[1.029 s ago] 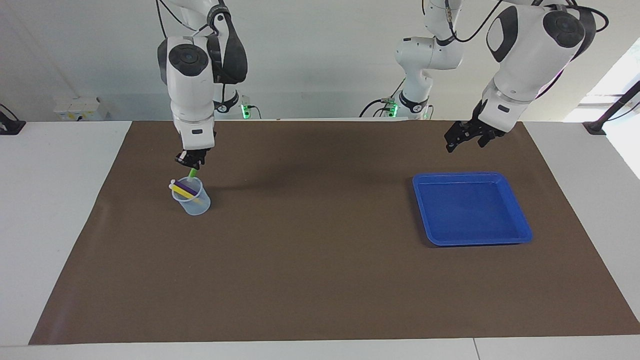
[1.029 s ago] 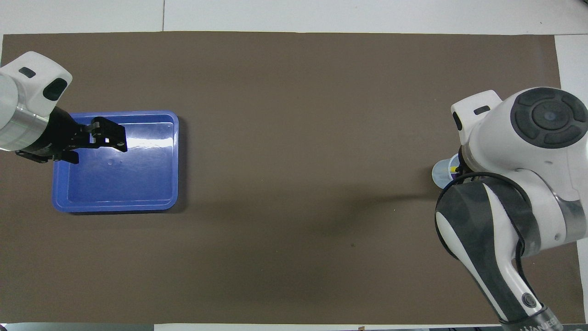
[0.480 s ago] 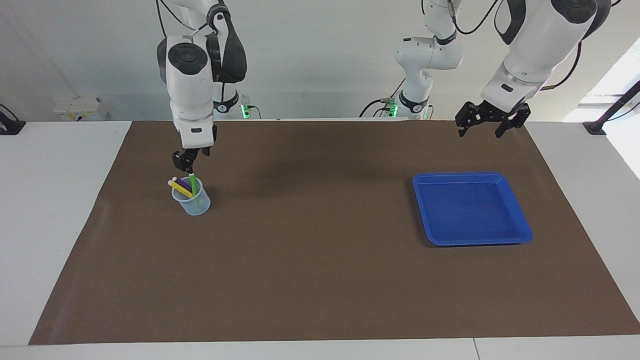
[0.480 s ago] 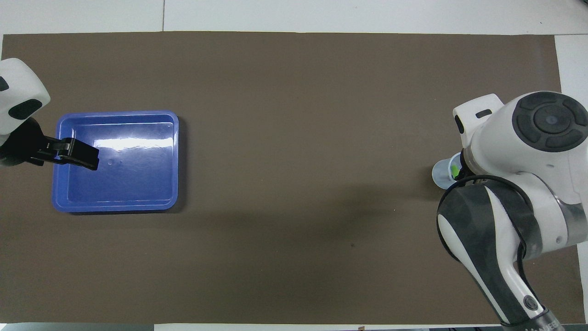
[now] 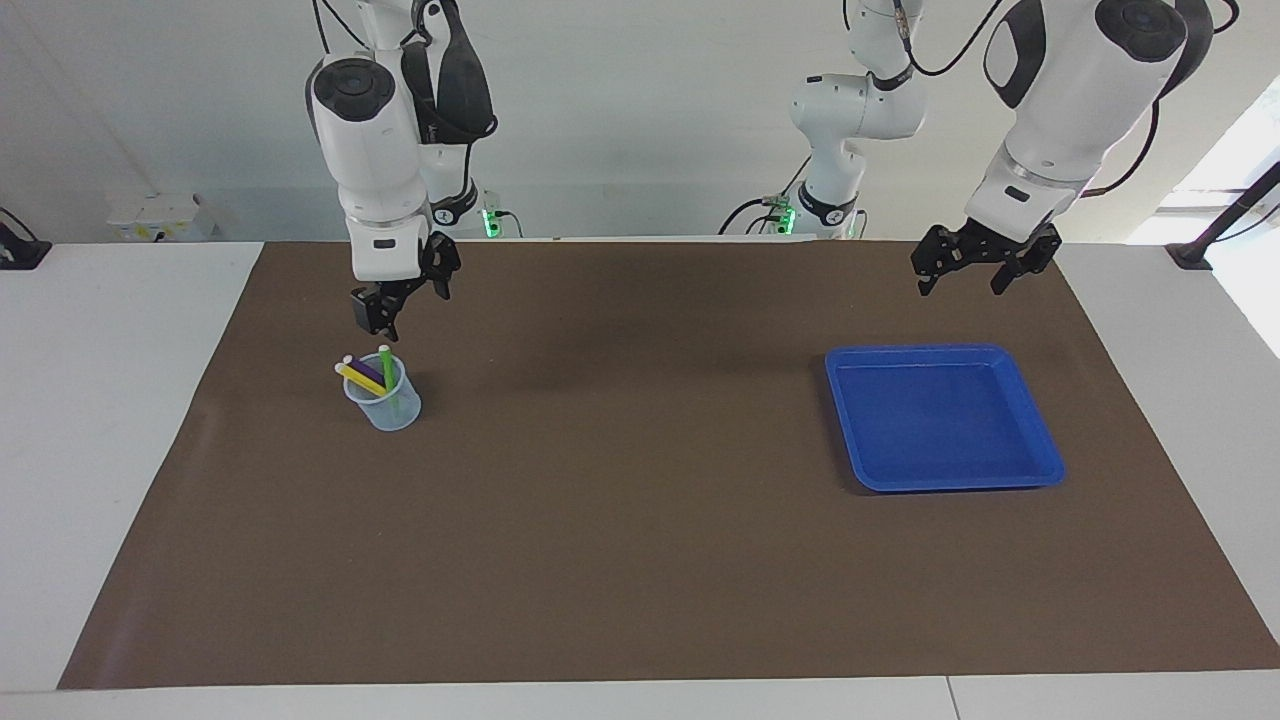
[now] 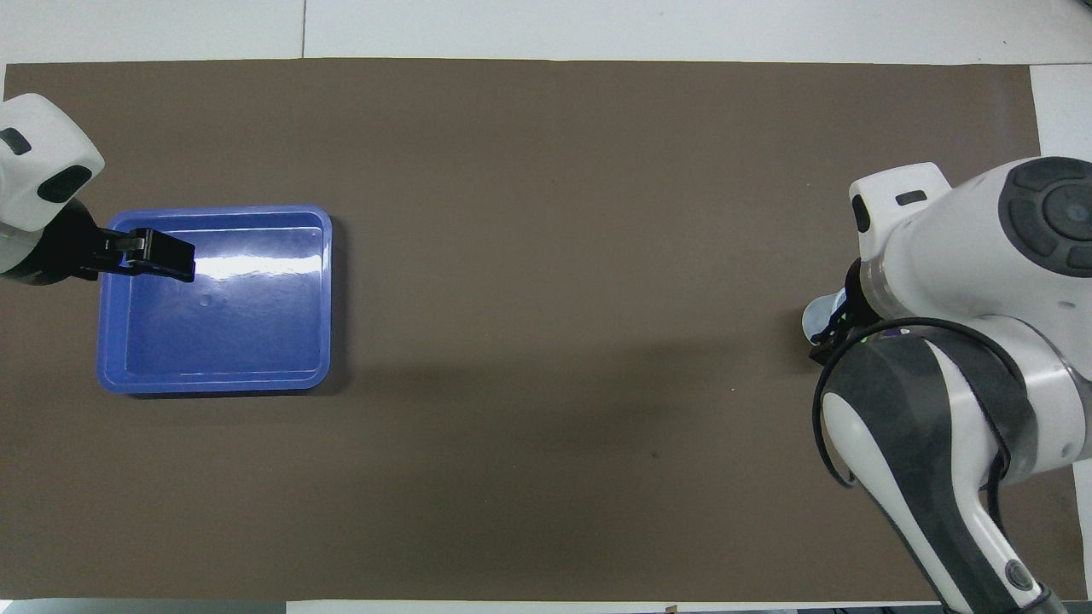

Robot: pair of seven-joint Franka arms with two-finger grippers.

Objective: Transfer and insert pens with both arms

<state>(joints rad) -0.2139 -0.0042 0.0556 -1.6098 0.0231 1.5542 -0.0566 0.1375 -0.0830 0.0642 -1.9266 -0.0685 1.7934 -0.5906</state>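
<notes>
A clear plastic cup (image 5: 385,405) stands on the brown mat toward the right arm's end. The green pen (image 5: 387,366), the purple pen (image 5: 367,372) and the yellow pen (image 5: 356,377) all stand leaning in it. My right gripper (image 5: 390,312) hangs open and empty a little above the cup, clear of the pens. In the overhead view the right arm hides the pens and only the cup's edge (image 6: 817,314) shows. My left gripper (image 5: 962,277) is open and empty in the air, over the edge of the blue tray (image 5: 925,352); it also shows in the overhead view (image 6: 166,256).
The blue tray (image 6: 213,211) holds nothing and lies toward the left arm's end. The brown mat (image 5: 640,520) covers most of the white table. Two smaller white arm bases with green lights stand at the robots' edge of the table.
My right gripper let go of the green pen, which dropped into the cup, then rose and opened wide. My left gripper lifted and drew back from over the tray toward the table's left end.
</notes>
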